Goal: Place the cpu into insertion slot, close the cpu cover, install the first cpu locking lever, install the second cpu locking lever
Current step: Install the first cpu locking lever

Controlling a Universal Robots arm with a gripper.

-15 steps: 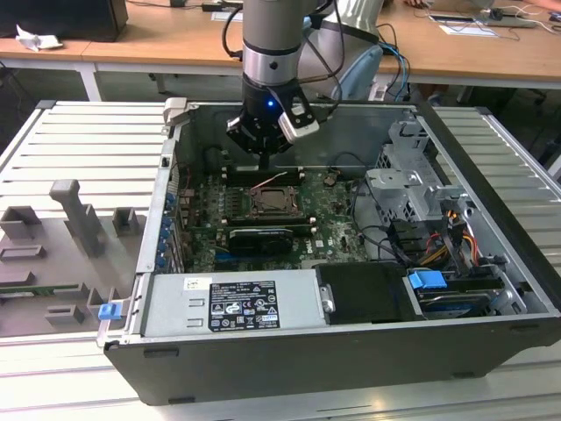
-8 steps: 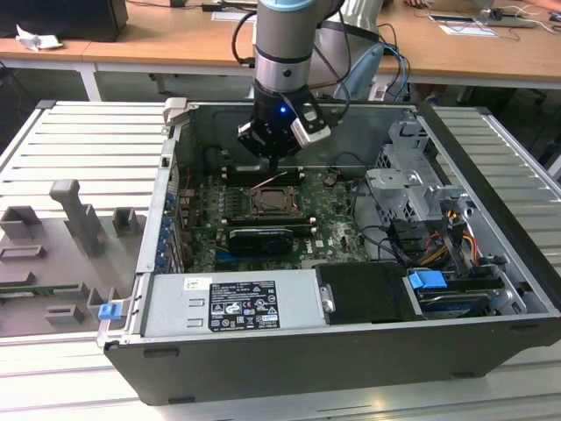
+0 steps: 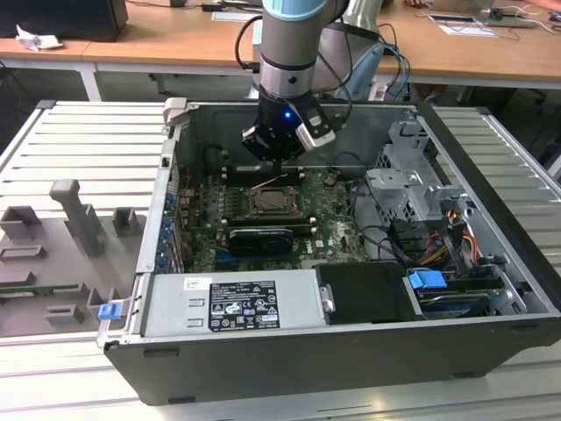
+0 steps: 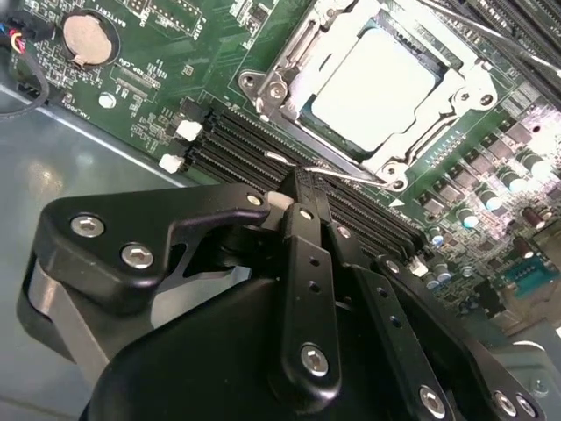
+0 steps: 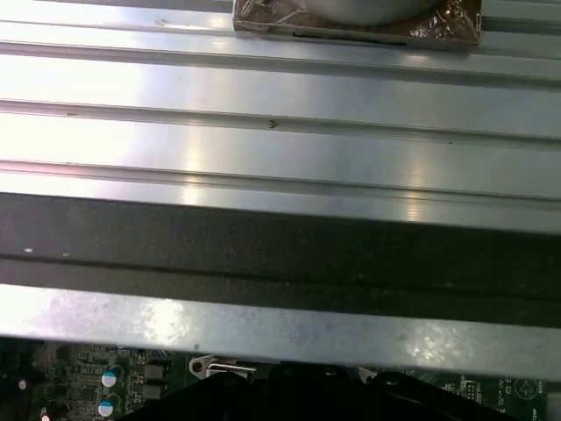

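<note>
Working the socket levers, cpu [image 4: 372, 88] already seated under the closed cpu cover [image 4: 289, 66].
Gripper [image 4: 302, 180] hangs just above the socket on the green board [image 3: 329, 219] inside the open PC case [image 3: 491, 351]; its fingers look pinched together with nothing between them, tips right beside a thin wire locking lever [image 4: 337, 168] along the socket's near edge. Judged step: lever install, first or second cannot be told. Pressing it calls for a precise push down and sideways under its hook. Cpu shows as a flat pale silvery square, level in the frame opening; cover is a shiny metal frame lying flat.
</note>
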